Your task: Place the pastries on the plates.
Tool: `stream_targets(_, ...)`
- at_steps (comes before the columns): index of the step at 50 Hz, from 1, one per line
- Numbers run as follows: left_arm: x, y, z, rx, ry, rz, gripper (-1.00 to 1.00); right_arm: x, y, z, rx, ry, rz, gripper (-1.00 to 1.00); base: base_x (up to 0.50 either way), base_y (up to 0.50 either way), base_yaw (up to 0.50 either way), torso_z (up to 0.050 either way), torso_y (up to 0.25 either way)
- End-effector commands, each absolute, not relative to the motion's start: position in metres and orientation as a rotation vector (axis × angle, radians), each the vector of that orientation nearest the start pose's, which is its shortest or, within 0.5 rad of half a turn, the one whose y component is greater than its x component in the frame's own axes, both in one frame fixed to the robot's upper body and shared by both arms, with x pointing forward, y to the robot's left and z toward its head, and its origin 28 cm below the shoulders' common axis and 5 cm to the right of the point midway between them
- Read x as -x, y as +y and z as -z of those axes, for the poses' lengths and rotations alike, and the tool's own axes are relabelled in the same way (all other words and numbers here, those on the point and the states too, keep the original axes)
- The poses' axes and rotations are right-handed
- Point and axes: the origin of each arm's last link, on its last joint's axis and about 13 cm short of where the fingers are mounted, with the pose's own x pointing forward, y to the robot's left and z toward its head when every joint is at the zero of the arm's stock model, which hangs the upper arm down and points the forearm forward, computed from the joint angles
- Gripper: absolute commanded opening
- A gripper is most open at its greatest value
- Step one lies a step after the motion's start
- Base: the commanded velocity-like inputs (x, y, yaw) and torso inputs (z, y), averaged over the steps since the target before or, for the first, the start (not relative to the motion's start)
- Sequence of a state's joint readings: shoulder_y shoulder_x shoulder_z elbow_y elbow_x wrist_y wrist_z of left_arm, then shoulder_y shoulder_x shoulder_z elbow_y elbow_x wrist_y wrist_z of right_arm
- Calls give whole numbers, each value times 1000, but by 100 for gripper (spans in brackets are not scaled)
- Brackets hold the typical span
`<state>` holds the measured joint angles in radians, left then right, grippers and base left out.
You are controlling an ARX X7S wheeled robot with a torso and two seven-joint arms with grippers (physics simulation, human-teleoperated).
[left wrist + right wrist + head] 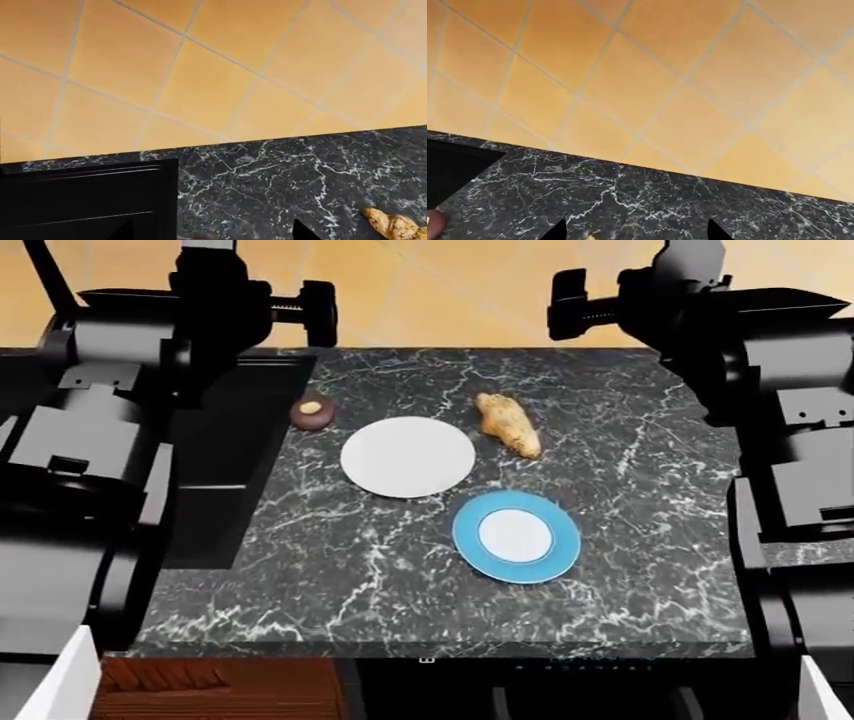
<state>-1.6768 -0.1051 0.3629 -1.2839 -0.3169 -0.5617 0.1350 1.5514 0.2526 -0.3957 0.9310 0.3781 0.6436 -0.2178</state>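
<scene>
The head camera looks steeply down over the whole dark marble counter (pixel 400 570). Both wrist cameras hover near its far edge, facing the orange tiled wall (pixel 200 75) beyond; the left one shares the croissant (pixel 395 225).

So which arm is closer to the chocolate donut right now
Left. In the head view the left arm is raised just above and beside the donut on the counter's left side. The right arm hangs over the far right, past the croissant.

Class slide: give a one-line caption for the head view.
Chocolate donut and croissant lie on black marble counter beside an empty white plate and blue-rimmed plate.
</scene>
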Motion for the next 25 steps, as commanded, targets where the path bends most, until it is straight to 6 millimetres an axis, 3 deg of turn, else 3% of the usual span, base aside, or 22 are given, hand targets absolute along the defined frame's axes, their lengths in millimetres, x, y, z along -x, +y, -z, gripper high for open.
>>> stream_targets(1,-429,239,-300,-47,208,105,100,-415,-163,-306,62,93,-198,100,500,66,0,0,0)
stream_targets(25,-428,240,-295,-56,234,112,100,-415,-164,-304,39,116,-218,100,476,42,0,0,1)
